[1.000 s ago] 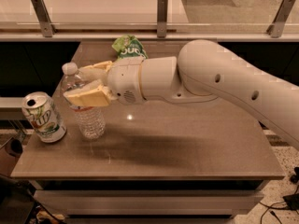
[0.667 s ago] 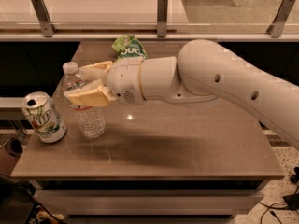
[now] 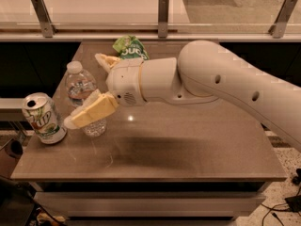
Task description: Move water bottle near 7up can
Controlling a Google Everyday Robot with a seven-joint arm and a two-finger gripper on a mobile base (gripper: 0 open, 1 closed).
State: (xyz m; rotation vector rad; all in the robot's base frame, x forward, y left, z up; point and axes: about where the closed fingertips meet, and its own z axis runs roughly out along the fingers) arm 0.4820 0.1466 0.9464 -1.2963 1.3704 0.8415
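"Gripper (image 3: 83, 89), entry one: where do you want it logged?"

"Log it over the left part of the table (image 3: 188, 145), at the end of the white arm (image 3: 225, 84) that reaches in from the right. Condition: spread wide. The near finger (image 3: 94, 111) lies low and slanted, crossing in front of the lower body of the water bottle (image 3: 79, 84). The far finger sits behind and to the right of the bottle's cap, and you can see a gap between the two."

"Entry two, the water bottle?"

"You will find it upright on the table, white cap on, standing between the two fingers. Whether the near finger presses on it or only passes in front, you cannot tell."

"Entry three?"

"7up can (image 3: 43, 119): upright, silver top showing, by the left edge of the table. It stands just left of the bottle and a little nearer to you. The tip of the near finger ends close to the can, with no table showing between them."

"Other stock?"

"One green and white snack bag (image 3: 130, 47) at the far edge of the table, behind the gripper's wrist. Metal posts (image 3: 163, 15) stand along the ledge beyond the table."
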